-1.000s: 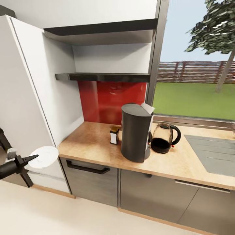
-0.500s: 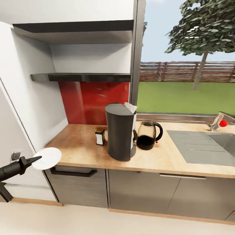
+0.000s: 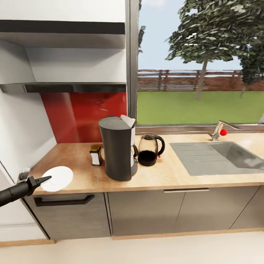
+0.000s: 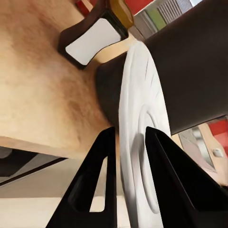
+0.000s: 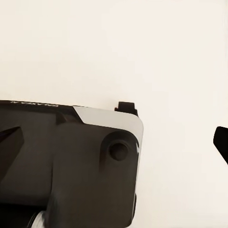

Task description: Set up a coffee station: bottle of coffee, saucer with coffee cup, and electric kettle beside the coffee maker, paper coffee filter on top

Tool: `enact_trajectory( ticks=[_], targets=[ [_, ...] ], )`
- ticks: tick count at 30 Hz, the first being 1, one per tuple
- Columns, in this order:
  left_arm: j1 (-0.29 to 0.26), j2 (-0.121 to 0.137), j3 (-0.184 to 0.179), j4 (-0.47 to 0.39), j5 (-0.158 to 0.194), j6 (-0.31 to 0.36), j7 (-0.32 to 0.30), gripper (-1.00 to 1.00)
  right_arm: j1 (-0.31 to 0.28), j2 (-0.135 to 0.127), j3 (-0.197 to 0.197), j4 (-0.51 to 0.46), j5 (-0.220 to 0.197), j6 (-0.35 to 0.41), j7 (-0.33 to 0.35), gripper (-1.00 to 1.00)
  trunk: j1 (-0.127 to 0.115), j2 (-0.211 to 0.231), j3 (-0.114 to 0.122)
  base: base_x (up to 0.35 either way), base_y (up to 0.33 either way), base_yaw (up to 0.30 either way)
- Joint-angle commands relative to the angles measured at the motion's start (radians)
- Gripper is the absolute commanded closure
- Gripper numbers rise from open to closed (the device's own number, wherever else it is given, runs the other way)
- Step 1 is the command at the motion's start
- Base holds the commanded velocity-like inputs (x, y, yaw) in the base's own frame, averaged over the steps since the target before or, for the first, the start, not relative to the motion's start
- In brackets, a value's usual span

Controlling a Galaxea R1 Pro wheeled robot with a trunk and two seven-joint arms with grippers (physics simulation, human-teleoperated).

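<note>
My left gripper (image 3: 44,179) is shut on the saucer (image 3: 57,178), a flat white disc held over the front left corner of the kitchen countertop (image 3: 172,174). In the left wrist view both fingers (image 4: 101,183) clamp the saucer (image 4: 142,156) by its rim. The tall dark coffee maker (image 3: 118,148) stands on the countertop with a white paper filter (image 3: 128,121) on top. The bottle of coffee (image 3: 96,155) sits at its left and the electric kettle (image 3: 148,149) at its right. The black kitchen shelf (image 3: 66,87) is bare. The coffee cup is out of view. My right gripper (image 5: 114,142) hangs open over the robot's base.
A grey sink (image 3: 216,157) with a faucet (image 3: 220,130) is set into the counter at the right. A window (image 3: 198,73) lies behind it. A white wall panel (image 3: 18,128) borders the counter's left end. Grey cabinet fronts (image 3: 146,211) run below the counter.
The camera has swung right, bringing the sink into view. The saucer in my left gripper, earlier off the counter's left end, now hangs over its front left corner.
</note>
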Motion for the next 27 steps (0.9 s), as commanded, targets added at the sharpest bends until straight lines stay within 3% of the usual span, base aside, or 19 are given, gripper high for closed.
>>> enact_trajectory(
  ticks=[1, 6, 8, 11, 14, 19, 27],
  targets=[
    [-0.001, 0.0, 0.001, 0.0, -0.001, 0.003, -0.003, 1.0, -0.001, 0.0, 0.001, -0.002, 0.006, 0.006, 0.003, -1.0, 0.001, -0.002, -0.002, 0.0, 0.0, -0.291],
    [-0.001, -0.006, 0.001, 0.002, -0.002, 0.0, -0.002, 1.0, -0.001, 0.001, 0.001, -0.002, 0.006, 0.006, 0.003, -1.0, 0.001, -0.002, -0.002, 0.0, 0.0, -0.291],
    [-0.002, -0.044, 0.001, 0.003, -0.016, -0.001, 0.02, 1.0, -0.001, 0.001, 0.001, -0.003, 0.006, 0.006, 0.003, -1.0, 0.001, -0.002, -0.002, 0.0, 0.0, -0.291],
    [-0.014, -0.137, 0.001, -0.006, -0.07, 0.0, 0.161, 1.0, -0.001, 0.002, 0.001, -0.003, 0.006, 0.006, 0.002, -1.0, 0.001, -0.002, -0.002, 0.0, 0.0, -0.291],
    [-0.044, -0.216, 0.002, -0.018, -0.082, 0.001, 0.31, 1.0, -0.001, 0.007, 0.003, -0.003, 0.006, 0.006, 0.001, -1.0, 0.001, -0.002, -0.002, 0.0, 0.0, -0.16],
    [-0.076, -0.239, 0.013, -0.017, -0.077, 0.001, 0.469, 1.0, -0.001, 0.012, 0.005, 0.001, 0.007, 0.006, 0.003, -1.0, 0.001, -0.002, -0.002, 0.0, 0.0, -0.022],
    [-0.067, -0.236, 0.058, -0.014, -0.083, -0.001, 0.504, 1.0, -0.001, 0.015, 0.005, 0.001, 0.008, 0.006, 0.004, -1.0, 0.001, -0.002, -0.002, 0.0, 0.0, -0.001]
  ],
)
